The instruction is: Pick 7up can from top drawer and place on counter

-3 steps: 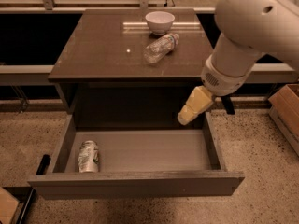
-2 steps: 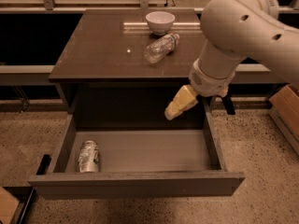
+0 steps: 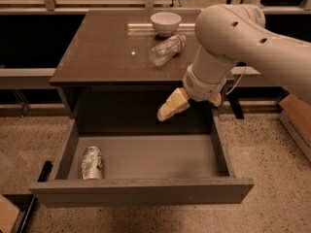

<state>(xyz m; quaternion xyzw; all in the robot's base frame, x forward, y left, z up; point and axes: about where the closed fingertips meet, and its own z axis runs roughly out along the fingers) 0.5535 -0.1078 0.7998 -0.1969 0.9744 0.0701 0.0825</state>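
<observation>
The 7up can [image 3: 92,162] lies on its side in the left part of the open top drawer [image 3: 146,191], whitish with green markings. My gripper [image 3: 188,108] hangs above the drawer's right half, just below the counter's front edge, well to the right of and above the can. It is open and empty; one beige finger [image 3: 172,106] points down-left and the other peeks out behind the wrist. The brown glossy counter [image 3: 107,52] tops the cabinet.
A clear plastic bottle [image 3: 166,49] lies on the counter and a white bowl [image 3: 165,22] stands behind it. My white arm [image 3: 243,38] reaches in from the right over the counter's right edge. Speckled floor surrounds the cabinet. A box [image 3: 296,115] sits at the right.
My arm has swung left, bringing the gripper from the drawer's right side toward its middle. The can, bottle and bowl have not moved.
</observation>
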